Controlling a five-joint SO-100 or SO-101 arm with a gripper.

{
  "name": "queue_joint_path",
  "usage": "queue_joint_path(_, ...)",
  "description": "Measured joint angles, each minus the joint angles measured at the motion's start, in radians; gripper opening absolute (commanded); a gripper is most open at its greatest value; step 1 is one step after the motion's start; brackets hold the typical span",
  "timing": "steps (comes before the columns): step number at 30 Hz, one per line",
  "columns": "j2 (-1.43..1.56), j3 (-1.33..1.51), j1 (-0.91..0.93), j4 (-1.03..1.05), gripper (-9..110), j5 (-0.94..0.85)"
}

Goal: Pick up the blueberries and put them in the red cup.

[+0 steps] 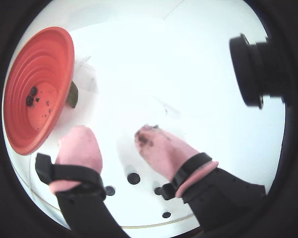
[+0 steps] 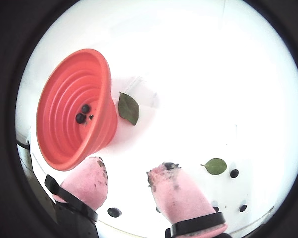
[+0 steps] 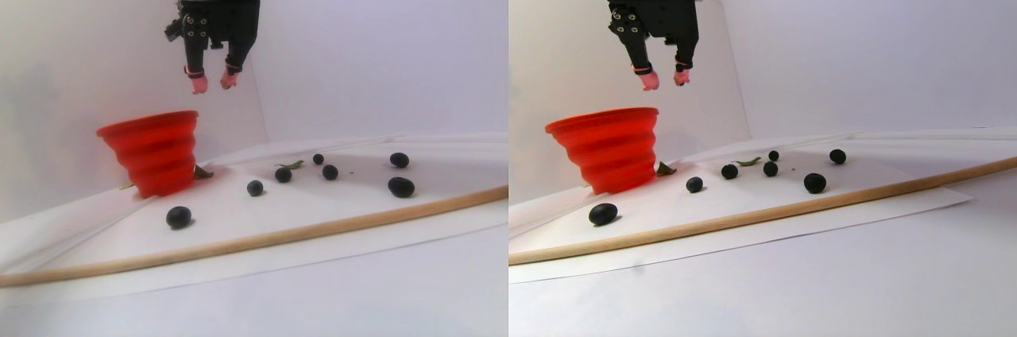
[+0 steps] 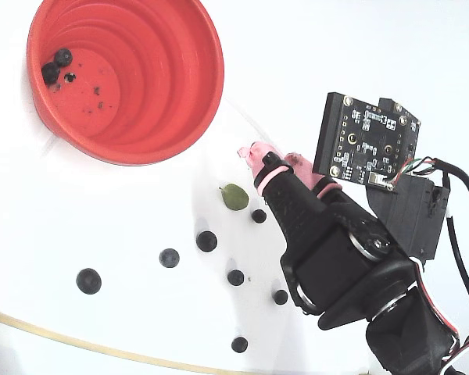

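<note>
Blueberries (image 4: 207,241) lie scattered on the white desk (image 4: 102,234), seven of them in the fixed view, and two more sit on the bottom of the red cup (image 4: 152,94) beside some dark specks. The cup stands upright on the desk with a small green leaf (image 2: 128,107) just beside its base; a second leaf (image 2: 215,166) lies near the loose berries. The hand (image 3: 212,80) hangs in the air above and just to the right of the cup in the stereo pair view, its two pink-tipped fingers (image 1: 161,148) parted and holding nothing. A wooden stick (image 3: 318,230) lies along the front edge of the white sheet.
</note>
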Motion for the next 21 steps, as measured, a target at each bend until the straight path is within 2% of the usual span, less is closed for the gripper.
queue_joint_path(21, 0.037, 0.080, 0.091, 0.052, 15, -0.052)
